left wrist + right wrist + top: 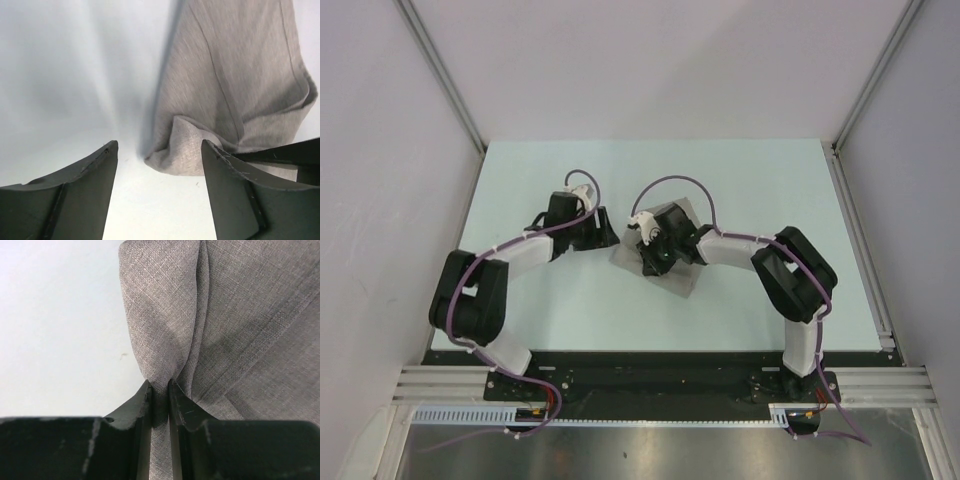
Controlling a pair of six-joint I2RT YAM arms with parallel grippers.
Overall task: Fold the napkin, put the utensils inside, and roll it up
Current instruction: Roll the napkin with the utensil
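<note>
Napkin (240, 315) lying creased and partly folded at the middle of the table (770, 180), between the two arms. The right gripper (159, 390) is pinched tight on a gathered fold of its cloth, and the left gripper (159, 145) has its jaws apart and empty, just beside a doubled-over corner. Folding appears begun but unfinished; no utensil shows in any view, so placing it and rolling are judged still to do.

No text, label, brand, number or sign is legible in any view.
</note>
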